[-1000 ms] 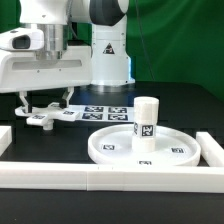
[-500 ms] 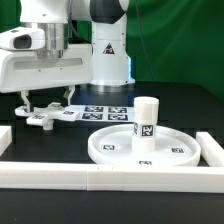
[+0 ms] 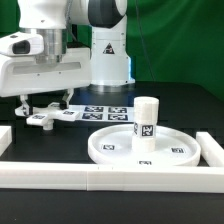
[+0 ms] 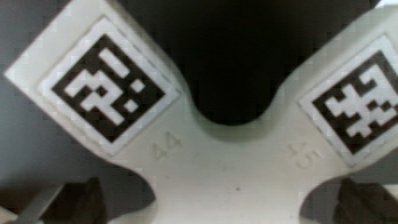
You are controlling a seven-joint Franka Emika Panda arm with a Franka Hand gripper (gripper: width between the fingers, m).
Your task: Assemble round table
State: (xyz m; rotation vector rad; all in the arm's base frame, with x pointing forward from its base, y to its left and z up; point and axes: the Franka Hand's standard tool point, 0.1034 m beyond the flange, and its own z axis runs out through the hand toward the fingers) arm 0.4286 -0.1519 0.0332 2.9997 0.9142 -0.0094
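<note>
1. White plastic disc [image 3: 150, 150] lies flat on the black table [image 3: 192, 112]; I use it as my landmark.
2. On the disc, near its middle, the short leg [image 3: 146, 120] stands upright.
3. Well away from the disc, toward the exterior view's left, lies the cross-shaped foot [image 3: 42, 118].
4. My gripper [image 3: 44, 107] hangs over that foot, fingers [image 3: 22, 101] spread apart either side; I cannot tell whether they touch it.
5. Just behind the disc sits the marker board [image 3: 105, 112].
</note>
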